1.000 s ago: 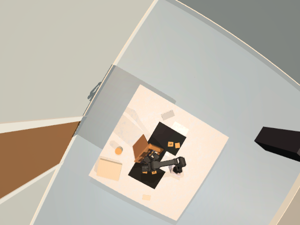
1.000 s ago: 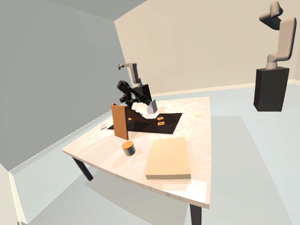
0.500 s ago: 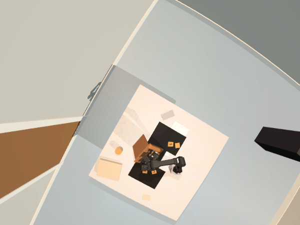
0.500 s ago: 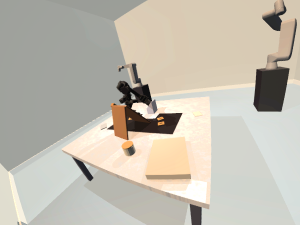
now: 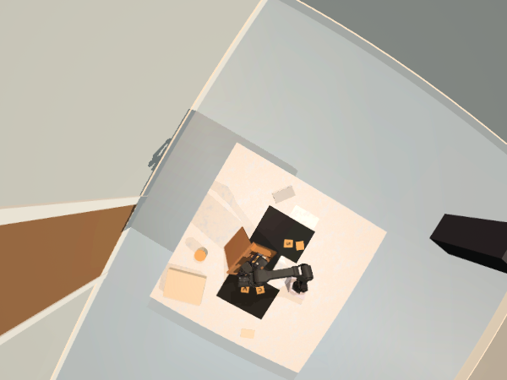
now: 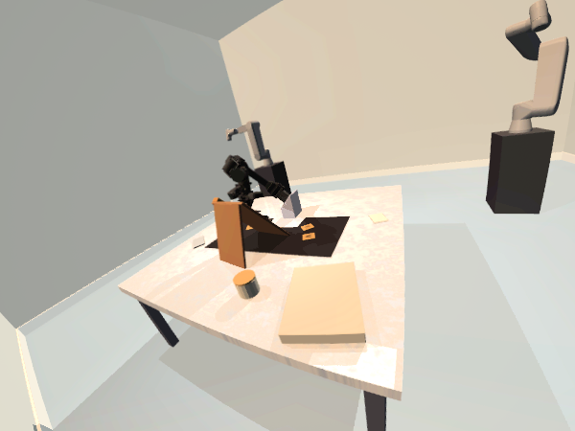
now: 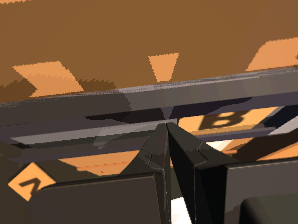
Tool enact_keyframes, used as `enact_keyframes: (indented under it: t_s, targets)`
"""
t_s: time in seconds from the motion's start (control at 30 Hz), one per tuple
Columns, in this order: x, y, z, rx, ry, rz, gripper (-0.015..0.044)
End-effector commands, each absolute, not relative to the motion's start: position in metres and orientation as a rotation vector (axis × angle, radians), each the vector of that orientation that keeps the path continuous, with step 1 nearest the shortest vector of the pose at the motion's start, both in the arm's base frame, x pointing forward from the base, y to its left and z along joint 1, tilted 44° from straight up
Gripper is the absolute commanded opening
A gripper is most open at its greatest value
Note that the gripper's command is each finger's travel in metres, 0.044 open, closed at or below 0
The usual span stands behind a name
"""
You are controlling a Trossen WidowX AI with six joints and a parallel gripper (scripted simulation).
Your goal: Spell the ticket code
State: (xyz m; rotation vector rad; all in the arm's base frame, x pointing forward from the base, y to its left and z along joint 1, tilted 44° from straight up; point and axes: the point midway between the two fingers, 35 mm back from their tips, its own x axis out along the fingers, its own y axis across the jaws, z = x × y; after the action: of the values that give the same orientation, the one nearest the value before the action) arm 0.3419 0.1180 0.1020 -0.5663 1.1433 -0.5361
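The brown board [image 5: 240, 249] [image 6: 230, 232] [image 7: 110, 25] stands upright with the grey letter rail [image 7: 60, 136] along its lower part. An orange tile marked B [image 7: 220, 120] lies in the rail. My gripper [image 7: 166, 129] is shut and empty, its tips at the rail just left of the B tile in the wrist view. Two loose tiles [image 5: 288, 243] [image 5: 300, 245] lie on one side of the mat. Two more tiles [image 5: 245, 290] [image 5: 260, 290] [image 6: 307, 227] [image 6: 309, 236] lie on the other. A loose tile [image 7: 31, 182] shows at lower left in the wrist view. I cannot read the ticket's code.
The black mat [image 5: 268, 221] [image 6: 331, 246] lies under the board. A lilac slanted panel [image 6: 291, 206] stands near the arm. An orange-topped can [image 5: 200, 254] [image 6: 246, 283] and a flat wooden block [image 5: 184, 286] [image 6: 321, 302] are behind the board. A grey block [image 5: 283, 194] lies beyond the mat.
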Motion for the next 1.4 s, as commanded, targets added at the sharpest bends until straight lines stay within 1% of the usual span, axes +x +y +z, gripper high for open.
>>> enact_keyframes:
  t_s: [0.0, 1.37]
  targets:
    - [0.3451, 0.1174, 0.102, -0.57, 1.138, -0.537, 0.0]
    - [0.3426, 0.109, 0.1107, -0.57, 1.138, -0.537, 0.0]
